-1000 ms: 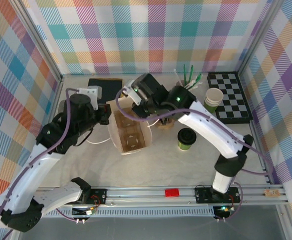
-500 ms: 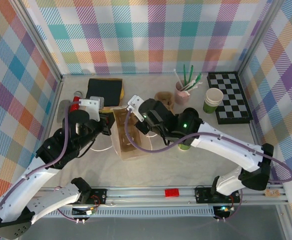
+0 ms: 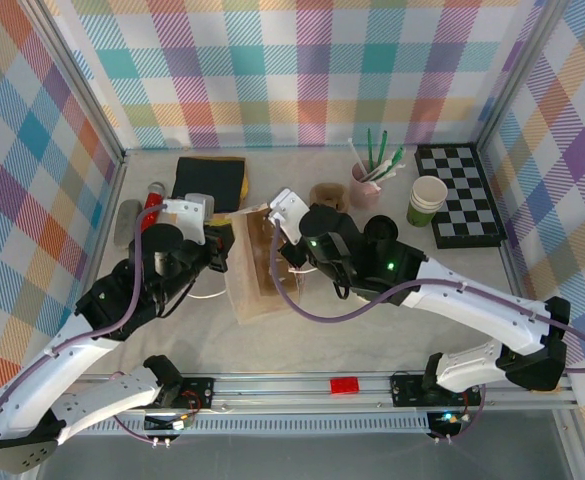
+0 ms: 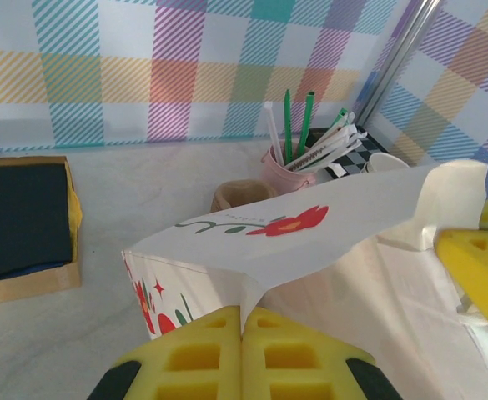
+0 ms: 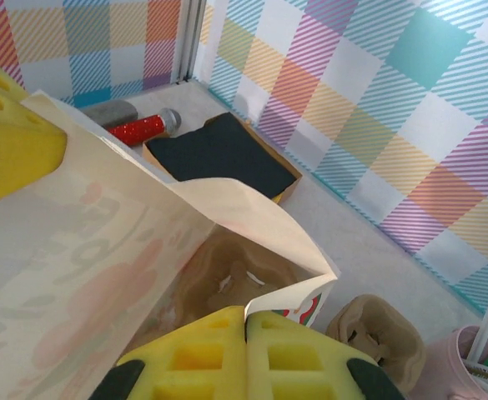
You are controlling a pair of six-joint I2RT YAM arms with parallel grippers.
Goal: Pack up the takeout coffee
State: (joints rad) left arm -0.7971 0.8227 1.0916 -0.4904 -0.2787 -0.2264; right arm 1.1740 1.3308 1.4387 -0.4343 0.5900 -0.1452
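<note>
The white paper bag [image 3: 252, 285] with red flower print stands mid-table, held from both sides. My left gripper [image 3: 224, 246] is shut on the bag's left rim [image 4: 252, 283]; the yellow pads [image 4: 202, 354] pinch a paper fold. My right gripper [image 3: 284, 243] is shut on the opposite rim [image 5: 310, 287], pads [image 5: 298, 354] pressed together over the paper. Inside the bag [image 5: 102, 250] lies a brown cardboard insert [image 5: 235, 271]. The takeout coffee is hidden under my right arm [image 3: 422, 285].
A lidless green cup [image 3: 428, 200], a pink cup of straws [image 3: 365, 182] and a brown cup carrier [image 3: 327, 195] stand behind the bag. A checkerboard [image 3: 459, 195] lies back right. A black-filled tray [image 3: 210, 180] and a red bottle [image 3: 152, 195] sit back left.
Both grippers have drawn the bag toward the near edge, and its mouth has narrowed and tilted. My right arm has shifted and now covers the coffee cup.
</note>
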